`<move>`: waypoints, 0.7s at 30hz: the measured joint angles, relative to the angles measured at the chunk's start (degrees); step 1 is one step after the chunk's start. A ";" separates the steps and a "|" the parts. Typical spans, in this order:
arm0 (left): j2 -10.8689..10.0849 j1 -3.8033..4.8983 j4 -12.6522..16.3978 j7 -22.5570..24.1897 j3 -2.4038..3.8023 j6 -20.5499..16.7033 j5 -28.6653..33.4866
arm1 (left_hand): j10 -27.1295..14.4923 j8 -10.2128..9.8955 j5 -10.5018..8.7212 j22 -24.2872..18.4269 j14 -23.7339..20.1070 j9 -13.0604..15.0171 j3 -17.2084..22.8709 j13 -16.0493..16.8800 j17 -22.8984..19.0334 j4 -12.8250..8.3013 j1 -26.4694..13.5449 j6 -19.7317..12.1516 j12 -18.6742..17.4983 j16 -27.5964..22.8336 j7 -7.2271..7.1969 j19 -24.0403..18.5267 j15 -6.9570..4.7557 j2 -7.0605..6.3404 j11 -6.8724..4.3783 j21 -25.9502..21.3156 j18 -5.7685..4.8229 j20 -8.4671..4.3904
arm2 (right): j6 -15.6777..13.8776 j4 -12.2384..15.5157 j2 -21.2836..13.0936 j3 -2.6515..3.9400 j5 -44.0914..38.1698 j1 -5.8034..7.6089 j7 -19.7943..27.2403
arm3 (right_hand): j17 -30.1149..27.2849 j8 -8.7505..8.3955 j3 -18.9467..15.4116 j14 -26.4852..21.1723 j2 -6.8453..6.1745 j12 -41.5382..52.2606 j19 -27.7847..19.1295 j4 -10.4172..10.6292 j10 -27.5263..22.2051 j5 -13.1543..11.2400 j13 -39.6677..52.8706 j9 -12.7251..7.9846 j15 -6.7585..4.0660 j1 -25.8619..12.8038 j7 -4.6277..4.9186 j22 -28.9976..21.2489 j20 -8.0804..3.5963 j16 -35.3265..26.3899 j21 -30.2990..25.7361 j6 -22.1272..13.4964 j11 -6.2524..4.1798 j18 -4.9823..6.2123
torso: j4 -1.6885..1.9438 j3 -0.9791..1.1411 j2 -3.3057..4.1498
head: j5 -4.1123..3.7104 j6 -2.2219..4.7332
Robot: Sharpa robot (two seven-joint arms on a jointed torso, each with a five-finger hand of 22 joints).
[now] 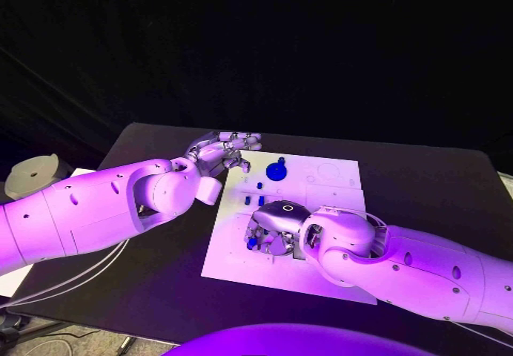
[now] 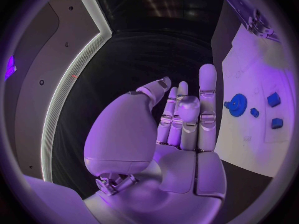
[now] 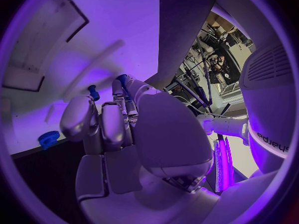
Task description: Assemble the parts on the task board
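The right hand (image 1: 276,226) is lowered onto the task board (image 1: 230,263), fingers curled around a blue part (image 3: 122,78). The left hand (image 1: 222,153) hovers empty, fingers apart, beside the board's far corner near a blue gear (image 1: 277,172).

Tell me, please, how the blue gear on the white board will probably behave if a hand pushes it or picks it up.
The blue gear lies flat on the task board, so a push would probably slide it rather than roll it. It looks small and rigid, likely light. Its low profile may make pinching awkward; the left hand is open nearby.
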 measured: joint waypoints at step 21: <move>-0.04 0.00 0.04 -0.10 0.00 0.06 0.00 | 0.00 0.00 0.00 0.00 0.00 0.00 0.00 0.00 0.00 0.00 0.00 0.00 0.00 0.00 0.00 0.00 0.00 0.00 0.00 0.00 0.00 0.00 | -1.44 -0.42 -0.18 -0.22 0.03 -0.18 -0.50 | -1.10 -0.05 -6.03 0.10 -3.44 -0.82 -2.27 -0.61 -14.14 0.02 -0.02 -0.56 1.95 -5.01 0.83 -5.00 1.84 0.11 -3.10 -12.33 2.65 -0.01 | 0.02 -0.05 -0.04 | -0.16 0.12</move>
